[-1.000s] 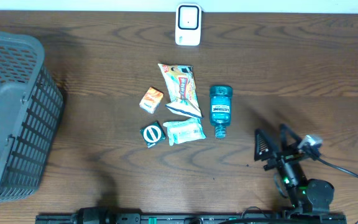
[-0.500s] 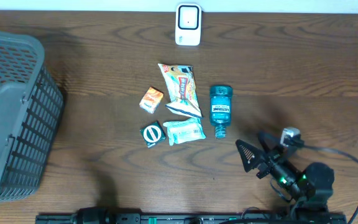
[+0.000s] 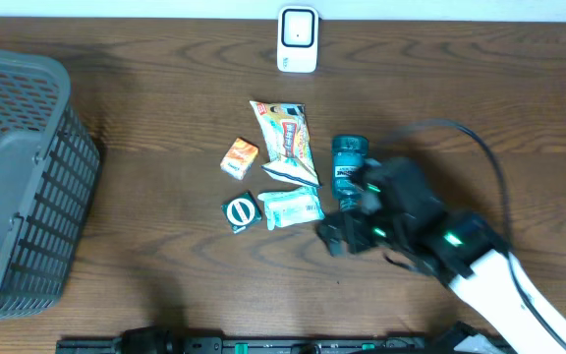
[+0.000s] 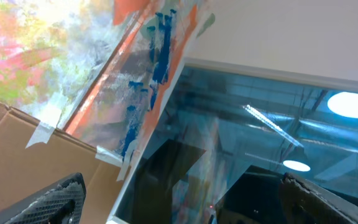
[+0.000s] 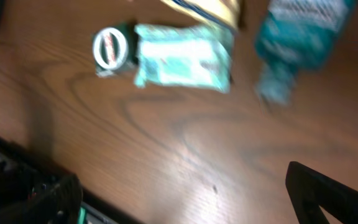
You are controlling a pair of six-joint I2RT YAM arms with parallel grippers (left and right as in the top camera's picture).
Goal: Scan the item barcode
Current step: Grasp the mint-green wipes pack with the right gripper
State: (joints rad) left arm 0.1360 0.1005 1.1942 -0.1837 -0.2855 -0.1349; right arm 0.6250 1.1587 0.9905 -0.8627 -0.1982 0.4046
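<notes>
5 small items (image 3: pixel 283 133) lie at the middle of the counter (image 3: pixel 480 88); the mouthwash bottle (image 3: pixel 346 155), rightmost, lies on its side near the right fingers (image 5: pixel 325 194), spread wide and empty. Rigid, slick and probably heavy, it wants a grip across its broad body. The left fingers (image 4: pixel 55 200) gape wide, empty.

A dark brown wood-grain counter (image 3: pixel 145 246) fills the overhead view, with a pale wall strip (image 3: pixel 460 8) along its far edge. The left wrist view shows a paint-smeared pink, orange and blue panel (image 4: pixel 104 74), taped brown cardboard (image 4: pixel 23 155), and a dark glass pane (image 4: pixel 260 137) reflecting bright oval ceiling lights (image 4: pixel 353 104).
</notes>
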